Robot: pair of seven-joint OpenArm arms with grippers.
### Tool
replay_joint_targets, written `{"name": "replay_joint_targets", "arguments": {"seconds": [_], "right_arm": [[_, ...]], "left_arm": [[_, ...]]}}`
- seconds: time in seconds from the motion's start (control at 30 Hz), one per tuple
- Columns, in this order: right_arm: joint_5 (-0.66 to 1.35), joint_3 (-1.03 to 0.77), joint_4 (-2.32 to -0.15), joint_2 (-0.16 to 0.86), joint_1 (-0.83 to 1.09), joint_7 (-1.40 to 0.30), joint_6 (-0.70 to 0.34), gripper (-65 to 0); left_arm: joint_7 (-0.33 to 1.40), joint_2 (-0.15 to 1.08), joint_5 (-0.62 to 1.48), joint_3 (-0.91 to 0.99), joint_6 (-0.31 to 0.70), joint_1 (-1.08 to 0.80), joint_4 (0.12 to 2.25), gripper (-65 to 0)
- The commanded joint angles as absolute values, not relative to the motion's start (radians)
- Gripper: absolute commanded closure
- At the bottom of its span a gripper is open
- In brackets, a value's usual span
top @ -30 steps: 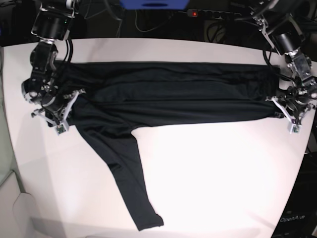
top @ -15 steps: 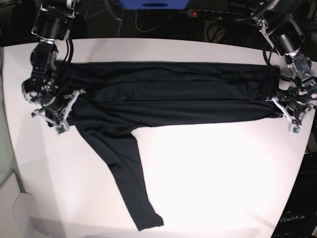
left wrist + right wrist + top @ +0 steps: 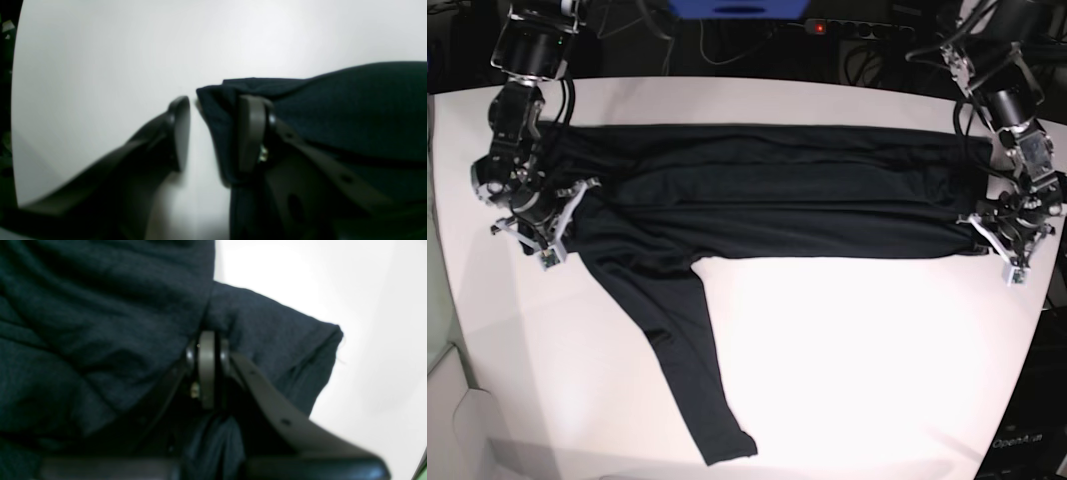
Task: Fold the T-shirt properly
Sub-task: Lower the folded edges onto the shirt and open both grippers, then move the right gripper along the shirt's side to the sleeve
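The dark T-shirt [image 3: 767,195] lies as a long folded band across the far half of the white table [image 3: 877,350]. One long sleeve [image 3: 697,370] trails toward the front edge. My right gripper [image 3: 539,215] is at the band's left end and, in the right wrist view, my right gripper [image 3: 207,336] is shut on a pinch of the T-shirt [image 3: 83,306]. My left gripper [image 3: 1010,238] is at the band's right end. Seen from the left wrist, my left gripper [image 3: 215,101] stands open: the T-shirt [image 3: 350,106] drapes over one finger [image 3: 250,133], and bare table shows beside the other.
A power strip [image 3: 857,28] and cables lie behind the table's far edge, beside a blue object [image 3: 737,8]. The table's curved right edge [image 3: 1037,330] runs close to my left gripper. White tabletop spreads in front of the band, right of the sleeve.
My left arm has shifted slightly inward and toward the front, and the band's right end has drawn in a little. The right arm has not moved.
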State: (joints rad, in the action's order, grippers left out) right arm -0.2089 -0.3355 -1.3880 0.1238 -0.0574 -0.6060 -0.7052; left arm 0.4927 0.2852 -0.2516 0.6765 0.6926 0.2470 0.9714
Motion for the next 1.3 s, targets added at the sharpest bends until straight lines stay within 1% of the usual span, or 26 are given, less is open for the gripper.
{"name": "replay_joint_targets", "arguments": {"seconds": [0.0,0.13,0.53,0.63,0.87,1.03,1.13,1.2,1.27], "right_arm": [[-0.219,-0.337,-1.400,0.133,-0.065,-0.624,-0.698,0.0],[-0.219,-0.337,-1.399,0.133,-0.065,-0.624,-0.698,0.0],[-0.219,-0.335,-1.399,0.133,-0.051,-0.624,-0.698,0.0],[-0.219,-0.338,-1.405,0.133,-0.051,-0.624,-0.698,0.0],[-0.220,-0.343,-1.431,0.139,-0.059,-0.624,-0.698,0.0],[-0.220,-0.343,-1.532,0.136,-0.051,-0.625,-0.698,0.0],[-0.220,-0.343,-1.549,0.137,-0.056,-0.648,-0.698,-0.1],[-0.220,-0.343,-1.558,0.139,-0.059,-0.671,-0.698,-2.6],[-0.220,-0.343,-1.573,0.139,-0.062,-0.677,-0.698,-7.2]], "left_arm": [[0.503,0.295,-0.266,0.673,0.698,0.263,0.981,-23.4],[0.512,0.295,-0.266,0.677,0.698,0.321,0.983,-23.4],[0.513,0.295,-0.266,0.674,0.698,0.401,0.984,-23.4],[0.522,0.309,-0.266,0.674,0.698,0.401,1.026,-23.4],[0.627,0.343,-0.257,0.682,0.698,0.394,1.125,-23.4],[0.619,0.348,-0.257,0.739,0.698,0.329,1.132,-23.4],[0.616,0.346,-0.255,0.768,0.698,0.297,1.122,-23.4],[0.616,0.344,-0.255,0.796,0.698,0.275,1.122,-23.4],[0.616,0.343,-0.262,0.832,0.698,0.268,1.122,-23.4]]}}
